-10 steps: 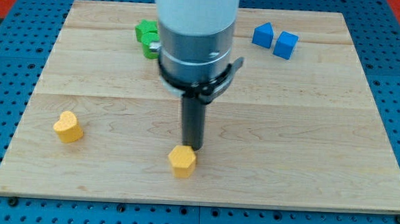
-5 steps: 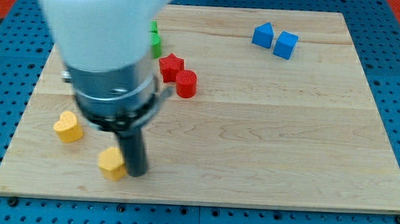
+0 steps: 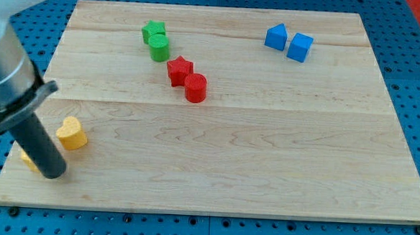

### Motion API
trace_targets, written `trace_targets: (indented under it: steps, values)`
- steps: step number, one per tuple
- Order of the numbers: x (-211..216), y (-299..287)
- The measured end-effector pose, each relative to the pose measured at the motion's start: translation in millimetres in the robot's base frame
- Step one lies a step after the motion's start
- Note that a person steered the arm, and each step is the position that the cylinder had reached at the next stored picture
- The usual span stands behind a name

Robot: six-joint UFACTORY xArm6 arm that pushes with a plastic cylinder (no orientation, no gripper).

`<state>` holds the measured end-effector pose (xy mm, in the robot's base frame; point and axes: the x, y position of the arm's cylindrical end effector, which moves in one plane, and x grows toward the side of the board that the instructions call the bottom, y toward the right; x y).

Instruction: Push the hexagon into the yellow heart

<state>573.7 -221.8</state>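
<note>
The yellow heart [image 3: 71,132] lies near the view's left edge of the wooden board [image 3: 265,163]. The yellow hexagon [image 3: 26,157] is mostly hidden behind my rod; only a sliver shows at the board's left edge, below and left of the heart. My tip [image 3: 51,174] rests on the board just right of the hexagon and below the heart, apart from the heart.
A green star [image 3: 152,32] and a green cylinder [image 3: 158,47] sit at the view's top, left of centre. A red star [image 3: 178,70] and a red cylinder [image 3: 195,87] lie below them. Two blue blocks [image 3: 276,37] [image 3: 299,47] sit at the top right.
My rod swept from the board's bottom centre to the bottom left, pushing the yellow hexagon leftwards past the heart to the board's left edge. The heart has not moved.
</note>
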Motion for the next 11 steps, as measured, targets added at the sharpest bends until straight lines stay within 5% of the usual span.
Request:
trace_targets:
  steps: [5, 11]
  values:
    - [14, -82]
    - [-58, -28]
